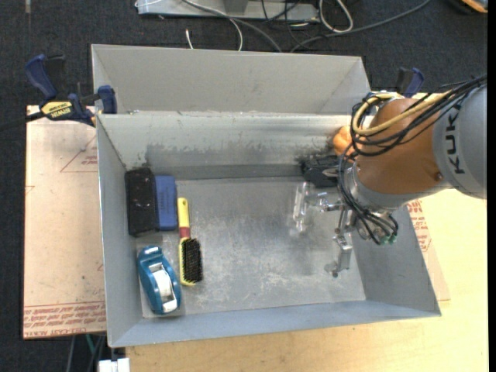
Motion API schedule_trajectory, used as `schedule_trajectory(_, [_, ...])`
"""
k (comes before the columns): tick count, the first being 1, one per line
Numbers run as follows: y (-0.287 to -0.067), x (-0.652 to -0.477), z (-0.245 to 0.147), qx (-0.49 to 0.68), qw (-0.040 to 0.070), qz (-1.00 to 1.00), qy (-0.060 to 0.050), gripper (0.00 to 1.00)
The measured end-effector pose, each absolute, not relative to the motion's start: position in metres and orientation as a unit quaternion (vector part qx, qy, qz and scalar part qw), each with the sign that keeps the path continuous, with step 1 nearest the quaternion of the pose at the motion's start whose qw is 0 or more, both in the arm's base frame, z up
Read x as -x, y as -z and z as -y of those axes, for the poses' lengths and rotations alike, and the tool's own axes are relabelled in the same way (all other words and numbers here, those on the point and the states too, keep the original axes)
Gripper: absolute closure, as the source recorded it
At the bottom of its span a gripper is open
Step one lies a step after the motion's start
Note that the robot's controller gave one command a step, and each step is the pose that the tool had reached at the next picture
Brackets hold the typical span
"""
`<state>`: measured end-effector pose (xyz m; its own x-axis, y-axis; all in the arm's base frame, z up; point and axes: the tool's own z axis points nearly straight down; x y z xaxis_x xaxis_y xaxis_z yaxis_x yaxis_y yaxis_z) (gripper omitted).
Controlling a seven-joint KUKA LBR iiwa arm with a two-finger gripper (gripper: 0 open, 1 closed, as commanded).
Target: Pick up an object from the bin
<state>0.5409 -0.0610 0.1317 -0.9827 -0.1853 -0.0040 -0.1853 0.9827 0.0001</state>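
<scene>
Right, take the yellow-handled brush (188, 253) as your marker: it lies on the floor of the bin (232, 134) with its black bristles toward the near wall, and most of what's worth picking sits around it. Just beyond it, toward the far wall, there is a blue block (165, 203), and a black block (139, 200) lies flat against that one's outer side. Just beside the brush, on the side away from the arm and towards the bin's near corner, is a blue tape dispenser (159, 280). Now your gripper (320, 233): it is well apart from the brush, on the arm's side of the bin, over bare metal. Its fingers are spread with nothing between them, so you have no catch. By my reading you are at the approach step, with no pick begun and no target committed. None of these four things is under the fingers, and I can't tell which one you mean to take. The next move, I'd judge, may call for a long traverse across the open floor toward the brush. You'd then line the fingers across a narrow side, because the brush handle and the blocks lie close together. Watch the dispenser's rounded body, which looks likely to slip.
</scene>
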Motion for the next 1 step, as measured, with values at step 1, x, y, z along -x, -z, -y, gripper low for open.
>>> schedule_trajectory(1, [-0.1148,-0.5962,0.0261,0.175,0.003,-0.984,-0.001,0.0])
